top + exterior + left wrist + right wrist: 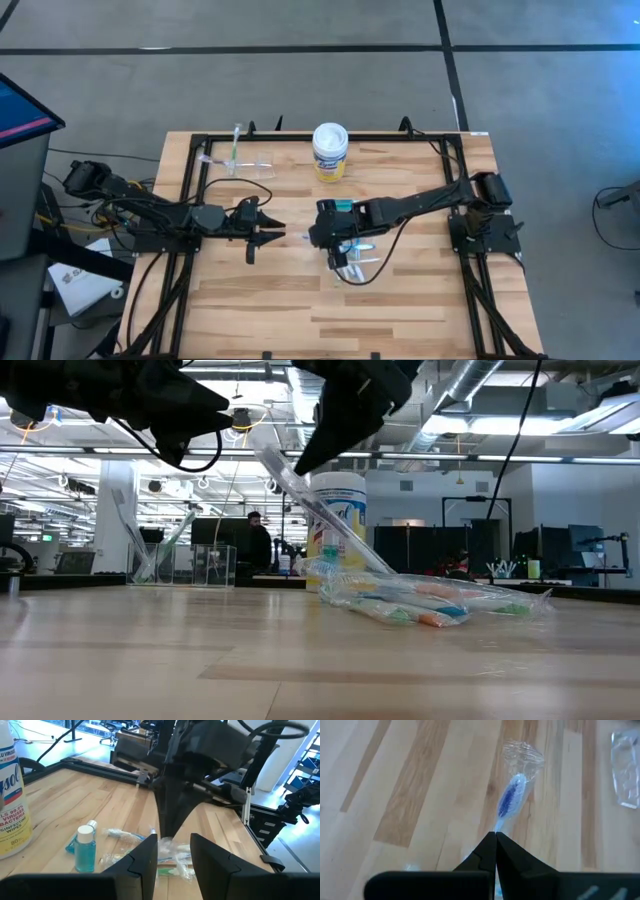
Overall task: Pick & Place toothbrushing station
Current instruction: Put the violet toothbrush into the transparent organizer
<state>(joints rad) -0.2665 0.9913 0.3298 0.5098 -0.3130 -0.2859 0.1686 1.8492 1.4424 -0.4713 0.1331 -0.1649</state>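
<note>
From overhead we find the right gripper [338, 252] near the middle of the table [420, 300], over a small heap of wrapped toothbrushes [358, 262] that the arm largely covers. The left gripper [262, 232] waits just beside it, to the left, above the boards. A clear cup [236, 160] holding two toothbrushes stands at the far left rim, well apart from both grippers, and a white-lidded tub [330, 151] stands at the far edge near the centre.

The table-level view shows what the overhead cannot: the right gripper holds a wrapped toothbrush [320, 510] by its upper end, tilted, its lower end touching the heap [430, 603] lying on the wood. The right wrist view confirms the grip: its fingers [485, 851] are pressed together on the thin handle, and the blue bristle head [509, 799] hangs beyond them inside clear wrap.

Only the left wrist view shows a small blue bottle [85, 847] standing beside the heap, with the tub's yellow label [12, 805] cut off at the frame edge. The left fingers [145, 860] stand partly apart with nothing between them.

In the table-level view the left gripper is cropped at the top edge. We cannot count the toothbrushes in the heap. A person shows far off in the room behind.
</note>
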